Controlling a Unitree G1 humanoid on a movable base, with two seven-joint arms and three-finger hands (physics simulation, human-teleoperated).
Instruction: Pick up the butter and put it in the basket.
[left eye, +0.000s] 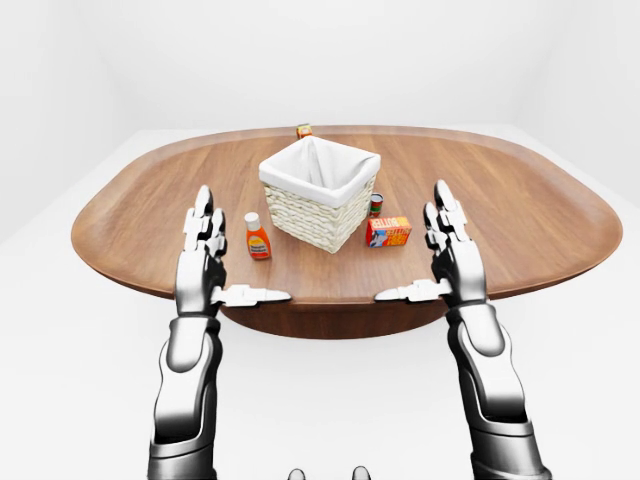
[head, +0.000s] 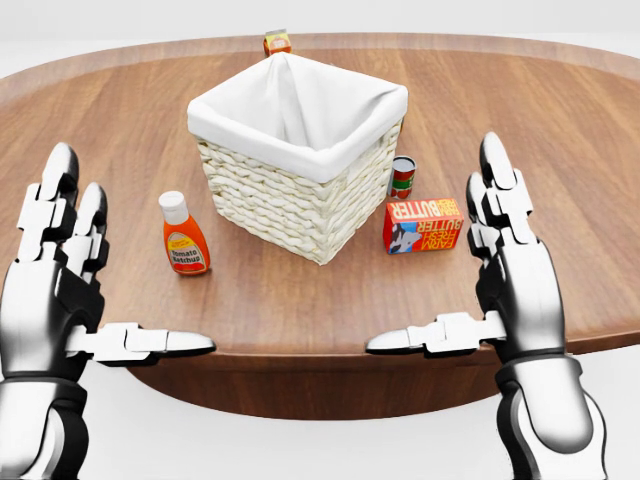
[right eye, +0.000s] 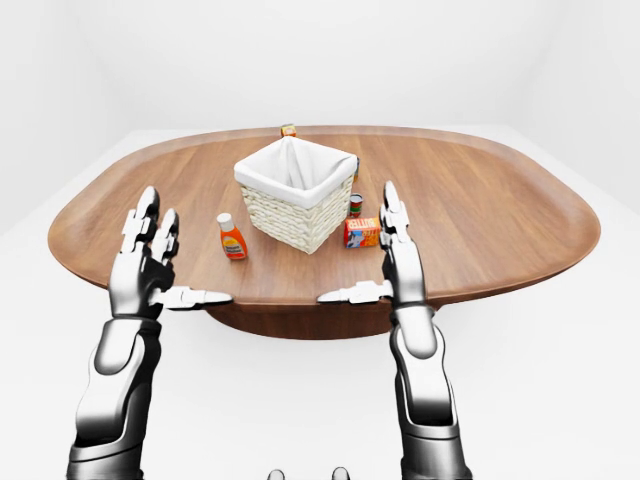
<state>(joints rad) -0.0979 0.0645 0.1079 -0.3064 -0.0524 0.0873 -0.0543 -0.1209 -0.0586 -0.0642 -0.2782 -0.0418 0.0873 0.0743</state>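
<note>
Right silver three-finger hand (head: 500, 270) and left silver hand (head: 60, 280): both spread wide, empty, raised over near rim of oval brown wooden table (head: 300, 335). Beyond right hand, red rectangular butter box (head: 423, 224) on bare wood, just right of white-lined woven wicker basket (head: 298, 150). Orange ketchup bottle (head: 183, 235) upright left of basket.

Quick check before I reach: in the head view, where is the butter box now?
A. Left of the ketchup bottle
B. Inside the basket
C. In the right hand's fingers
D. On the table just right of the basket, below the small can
D. The butter box lies on the table just right of the basket, below the small can; the right hand is open and apart from it.
</note>
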